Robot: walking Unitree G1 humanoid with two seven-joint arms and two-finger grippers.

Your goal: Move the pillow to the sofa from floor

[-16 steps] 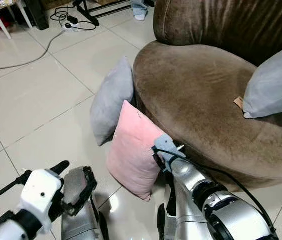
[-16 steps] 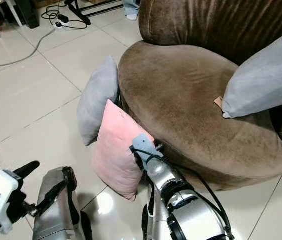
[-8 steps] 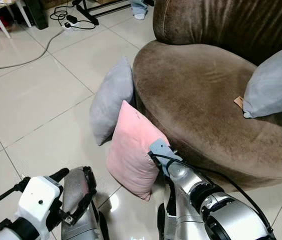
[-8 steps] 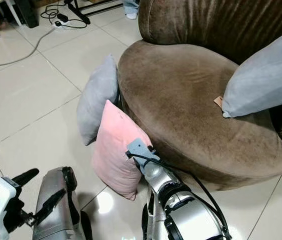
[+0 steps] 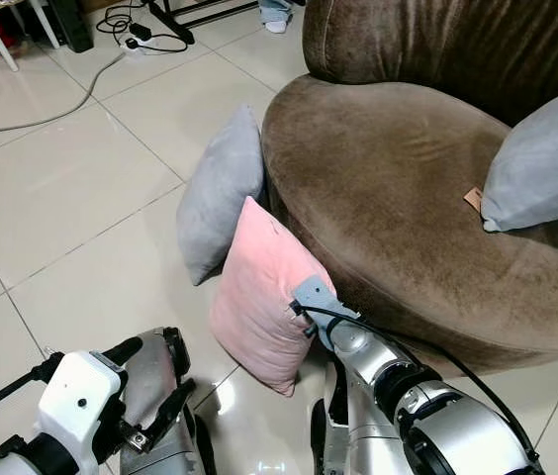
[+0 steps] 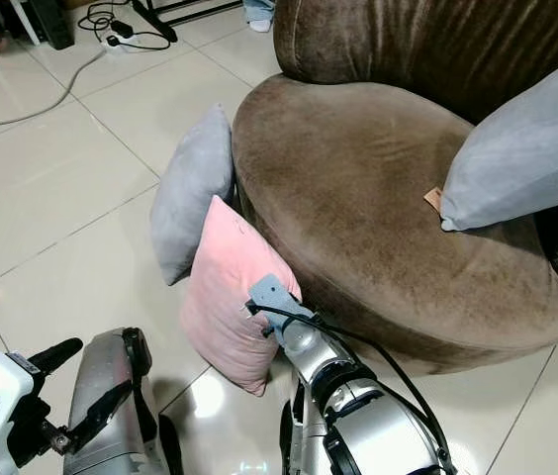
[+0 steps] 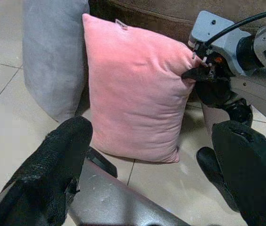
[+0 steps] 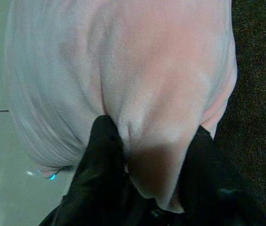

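Observation:
A pink pillow (image 5: 257,297) stands on its edge on the tiled floor, leaning against the front of the round brown sofa (image 5: 398,188). My right gripper (image 8: 154,174) is shut on a fold of fabric at the pillow's sofa-side edge, one black finger (image 8: 103,155) on each side of the fold. From the left wrist view the same gripper (image 7: 200,75) shows pinching that corner. My left gripper (image 5: 150,381) hangs open low at the left, short of the pillow and touching nothing.
A grey pillow (image 5: 220,193) leans on the sofa just behind the pink one. Another grey pillow (image 5: 541,163) lies on the seat at the right. Cables and a power strip (image 5: 136,45) cross the far floor, near a person's foot (image 5: 275,18).
My right wrist has pushed a little lower and left into the pink pillow's edge. The left gripper has sunk slightly. The pillow stays in place.

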